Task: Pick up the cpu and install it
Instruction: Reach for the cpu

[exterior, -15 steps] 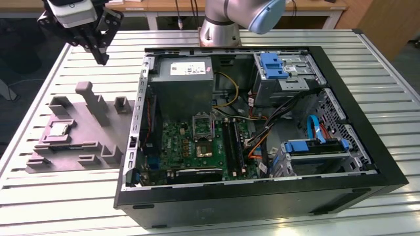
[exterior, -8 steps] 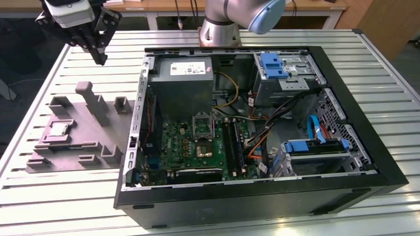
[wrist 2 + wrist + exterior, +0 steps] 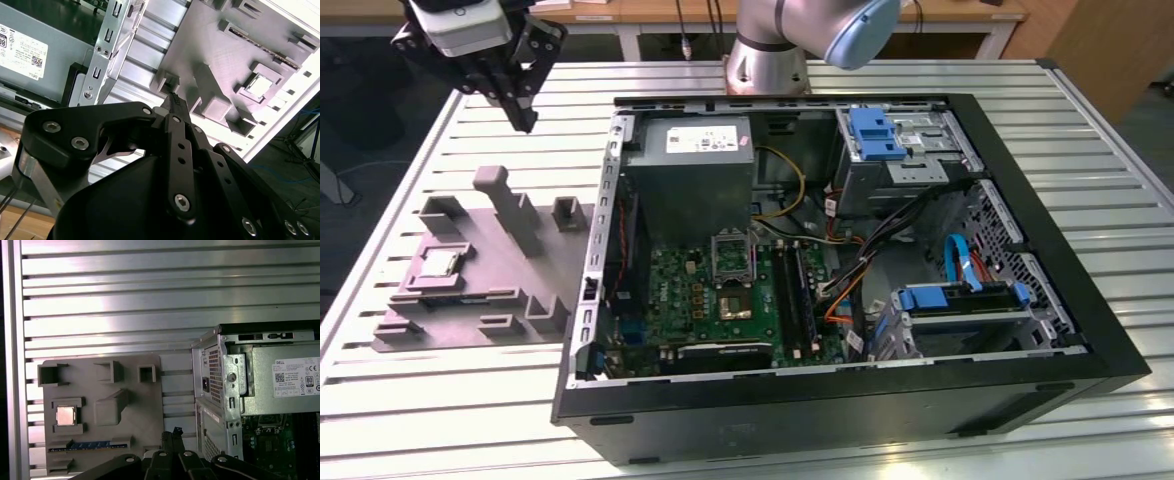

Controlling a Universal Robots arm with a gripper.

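Observation:
The cpu (image 3: 440, 263) is a small silvery square chip lying flat in a recess of the grey-purple plastic tray (image 3: 480, 300), at the exterior view's left beside the open computer case. It also shows as the cpu (image 3: 65, 415) in the first wrist view and the cpu (image 3: 260, 85) in the second wrist view. My gripper (image 3: 524, 120) hangs high above the table, beyond the tray's far end and well clear of the chip. Its black fingers (image 3: 174, 102) lie together, shut, with nothing between them. The metal-framed socket (image 3: 730, 257) sits on the green motherboard inside the case.
The open black case (image 3: 1067, 300) takes up the middle and right of the slatted metal table (image 3: 400, 400). Inside are a grey power-supply box (image 3: 700, 150), cables and blue drive brackets (image 3: 874, 135). Raised blocks (image 3: 507, 205) stand up from the tray near the chip.

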